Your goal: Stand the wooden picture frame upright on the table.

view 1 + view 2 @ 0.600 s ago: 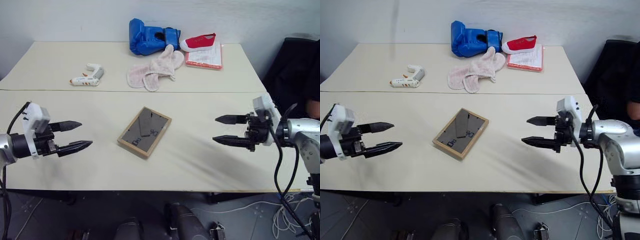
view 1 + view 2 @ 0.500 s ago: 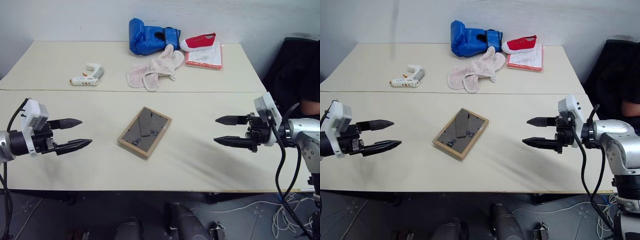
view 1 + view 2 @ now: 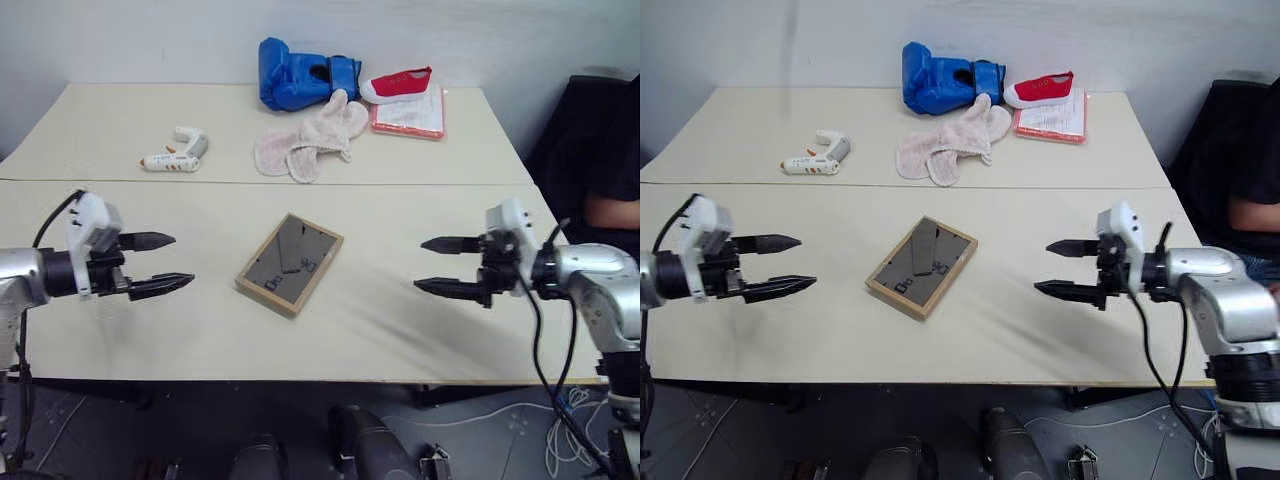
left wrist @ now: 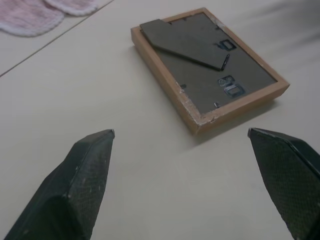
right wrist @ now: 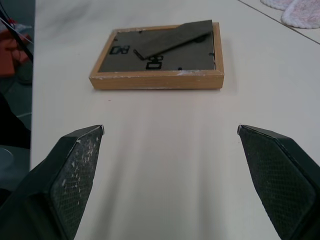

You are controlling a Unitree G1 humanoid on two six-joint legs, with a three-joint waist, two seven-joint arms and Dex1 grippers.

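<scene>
The wooden picture frame [image 3: 289, 264] lies flat and face down in the middle of the cream table [image 3: 360, 330], its dark grey back and stand flap facing up. To its left my left gripper [image 3: 170, 262] hovers open, fingers pointing toward the frame with a clear gap between. On the right, my right gripper [image 3: 432, 265] is also open and points at the frame from some distance. Both wrist views show the frame [image 4: 207, 65] [image 5: 159, 55] ahead of the spread fingers, untouched.
At the back of the table lie a blue boxing glove [image 3: 295, 72], a red shoe [image 3: 397, 82] on a red-edged pad [image 3: 412, 115], a pink cloth [image 3: 310, 140] and a white glue gun [image 3: 176, 152]. A person sits at the right edge [image 3: 610, 170].
Both grippers have moved inward toward the frame, the left one rightward and the right one leftward. The frame has not moved.
</scene>
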